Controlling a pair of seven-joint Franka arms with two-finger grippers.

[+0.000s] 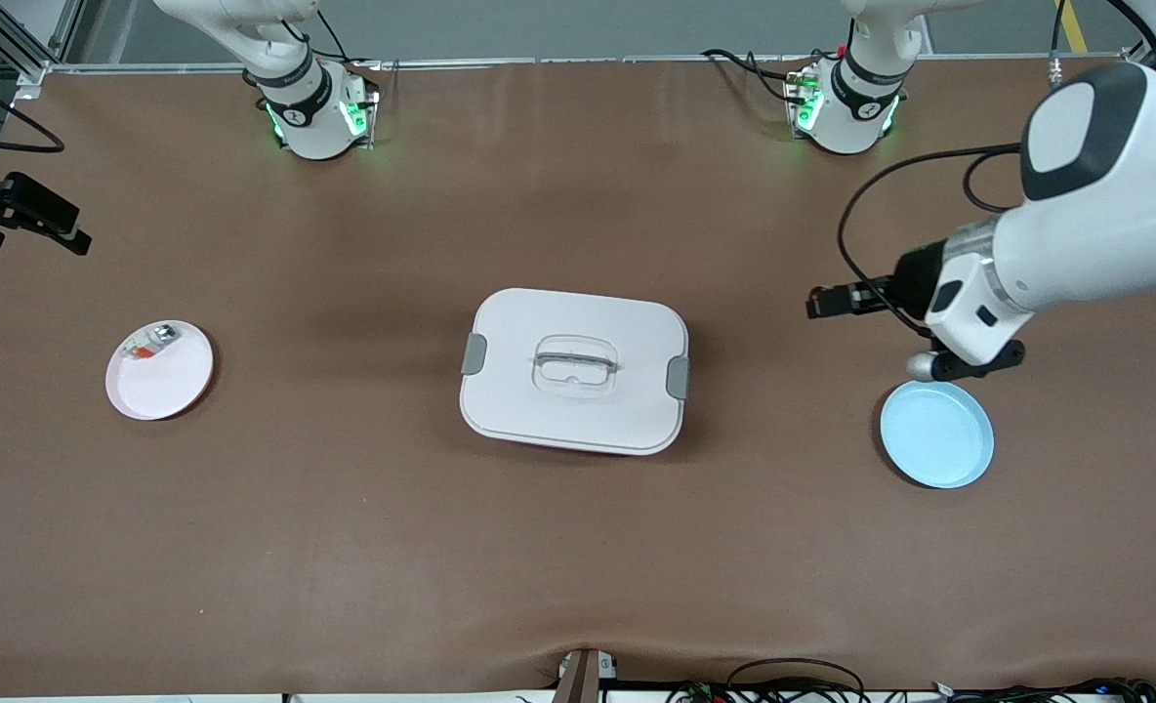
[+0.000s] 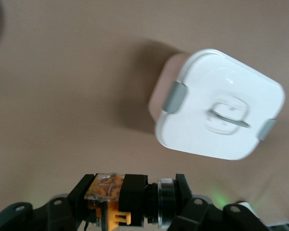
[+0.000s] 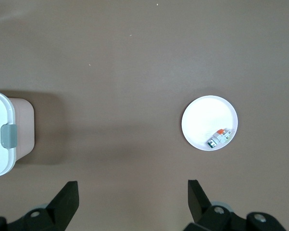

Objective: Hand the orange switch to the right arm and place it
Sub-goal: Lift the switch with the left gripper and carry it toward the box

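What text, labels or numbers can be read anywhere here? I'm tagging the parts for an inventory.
No readable text anywhere.
Orange switch, held in the left gripper: markings on its clear face, too blurred to read.
Small part on the white plate: too small to read.
Box lid and blue plate: plain, no print.

— What is covering the desk?
— A brown mat [image 1: 344,547] is lying across the whole surface, rippling slightly at the near edge.
— And past the far edge?
— Grey floor [image 1: 578,29] is showing, with a metal frame [image 1: 21,49] standing at one corner.
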